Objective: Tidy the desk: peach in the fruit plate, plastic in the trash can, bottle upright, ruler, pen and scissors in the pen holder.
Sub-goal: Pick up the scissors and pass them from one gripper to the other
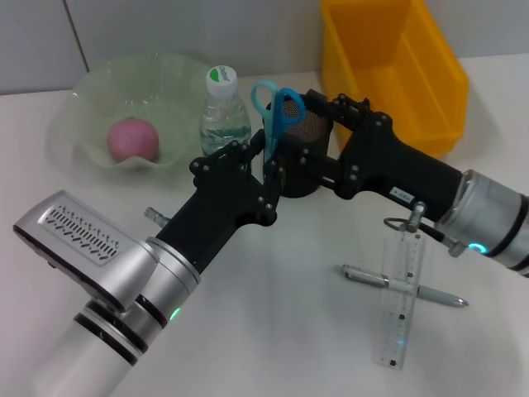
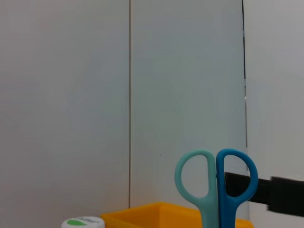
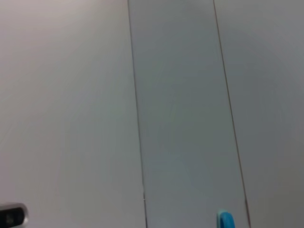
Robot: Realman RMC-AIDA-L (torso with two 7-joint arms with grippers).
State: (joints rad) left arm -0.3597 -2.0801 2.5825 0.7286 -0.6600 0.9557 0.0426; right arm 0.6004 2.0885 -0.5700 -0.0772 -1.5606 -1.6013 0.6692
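Now both grippers crowd the pen holder (image 1: 304, 157) mid-desk: left gripper (image 1: 266, 169) grasping the scissors (image 1: 277, 116) in the air in front of it, right gripper (image 1: 326, 141) open at its rim. Ruler (image 1: 400, 298) and pen (image 1: 405, 287) lie crossed at near right.

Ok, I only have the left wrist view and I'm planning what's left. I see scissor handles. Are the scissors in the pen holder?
Observer: No, the left gripper holds the scissors handles up in the air, outside the pen holder.
Operator: What's still loose on the desk?
Observer: The ruler and the pen. The ruler lies across the pen, on the robot's right.
Operator: And the peach?
Observer: The peach sits in the fruit plate.
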